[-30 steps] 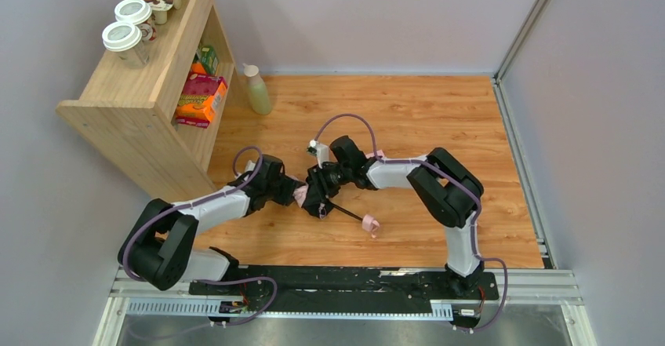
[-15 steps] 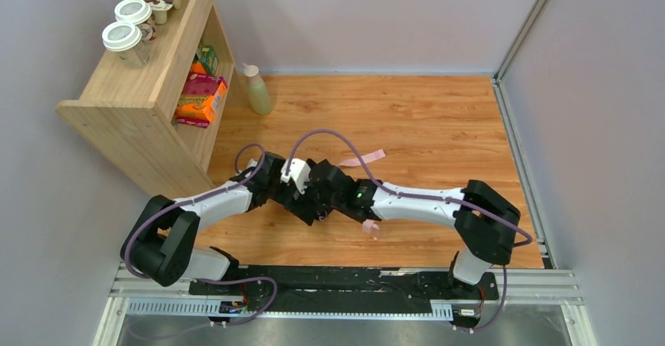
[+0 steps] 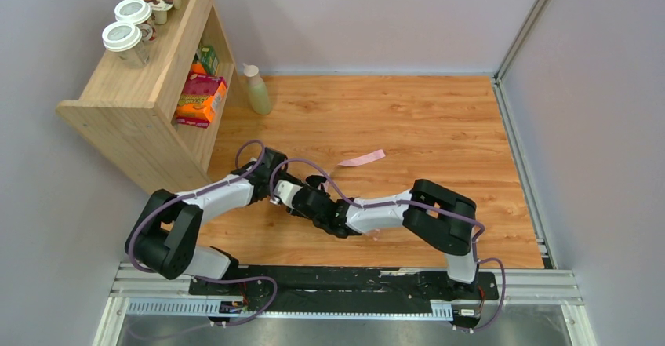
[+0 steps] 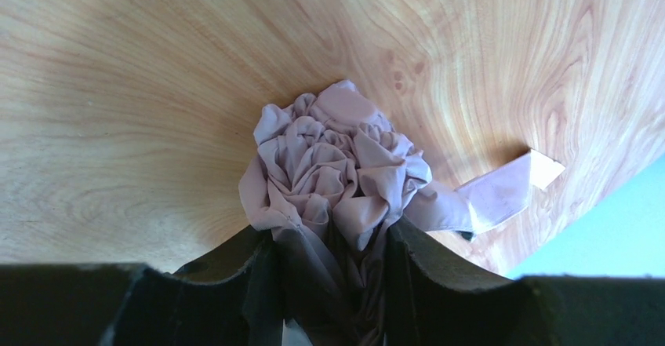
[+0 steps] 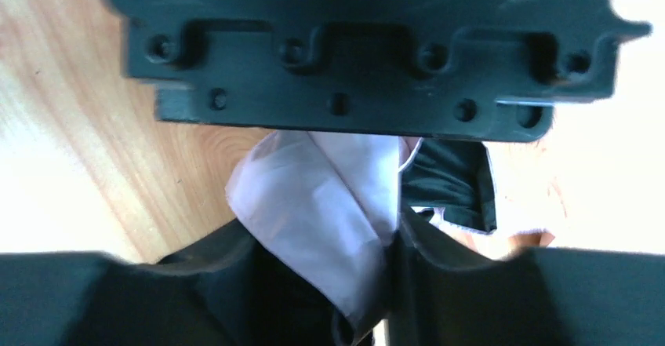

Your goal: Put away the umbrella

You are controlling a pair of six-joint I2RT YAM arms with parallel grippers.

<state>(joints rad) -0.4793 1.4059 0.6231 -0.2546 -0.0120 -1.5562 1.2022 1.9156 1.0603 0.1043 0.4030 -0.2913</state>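
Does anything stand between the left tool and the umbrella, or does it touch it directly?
Nothing visible stands between them. The left wrist view shows the umbrella, bunched pink fabric, directly inside the left tool. The right tool holds its fabric too.

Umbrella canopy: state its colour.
The umbrella canopy is pale pink, clearest in the left wrist view, bunched in the left gripper.

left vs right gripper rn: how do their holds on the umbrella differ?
The left gripper pinches a crumpled bunch of the umbrella canopy; the right gripper holds a smooth, flat fold of it. The left gripper looks out over the table; the right gripper has a black housing, probably the other arm's, close in front. Shared: both are closed on pink fabric.
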